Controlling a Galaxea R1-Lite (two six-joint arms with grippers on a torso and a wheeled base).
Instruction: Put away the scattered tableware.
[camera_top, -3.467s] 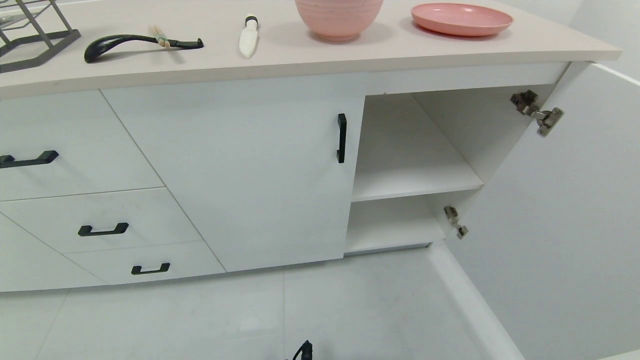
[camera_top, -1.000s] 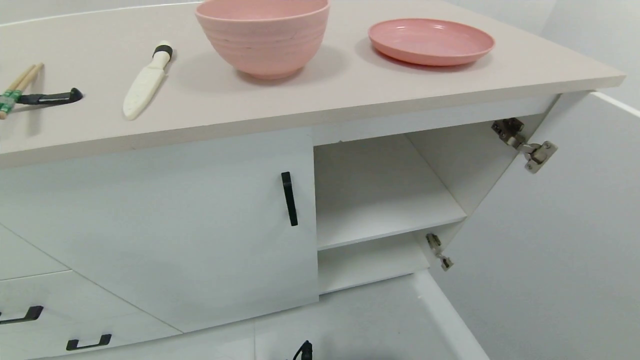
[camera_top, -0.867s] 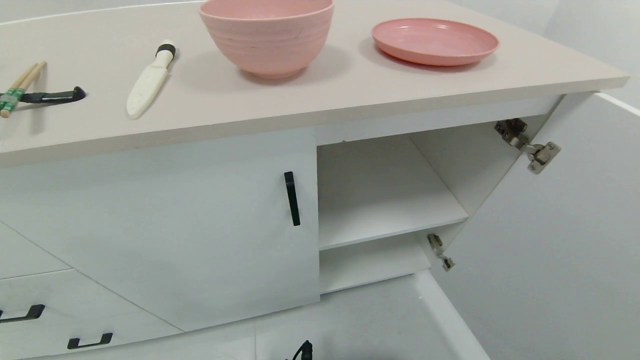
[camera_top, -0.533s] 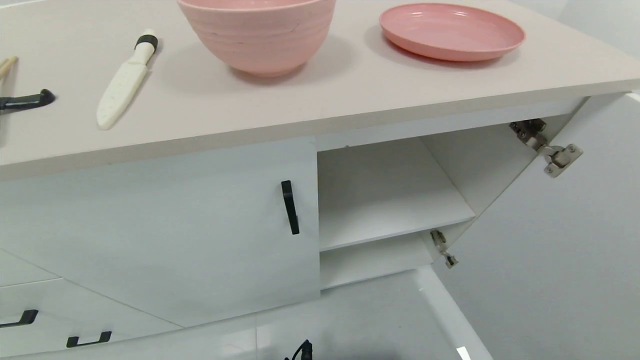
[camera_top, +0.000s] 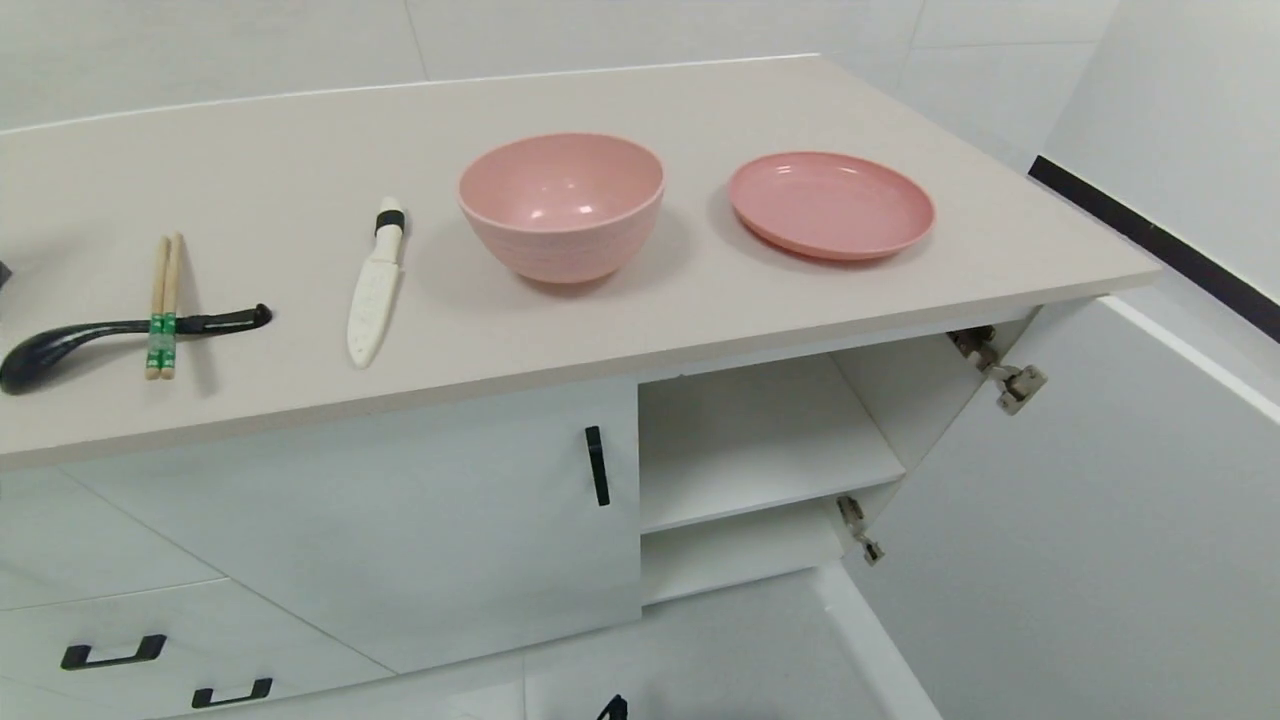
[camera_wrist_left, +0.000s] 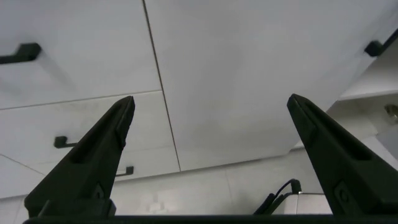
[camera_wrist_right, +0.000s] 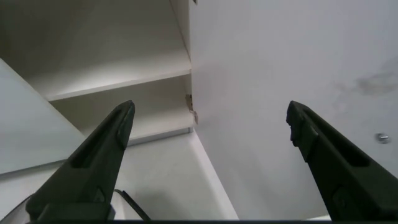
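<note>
Plate (camera_top: 831, 204) near the worktop's (camera_top: 700, 320) right front corner, bowl (camera_top: 561, 205) beside it, apart; cabinet door (camera_top: 1080, 520) stands open beneath that corner. Left jaws and right jaws spread wide.

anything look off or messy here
Nothing is spilled or broken. The chopsticks lie crosswise over the handle of the ladle at the left end of the counter, and the cabinet door on the right stands wide open.
</note>
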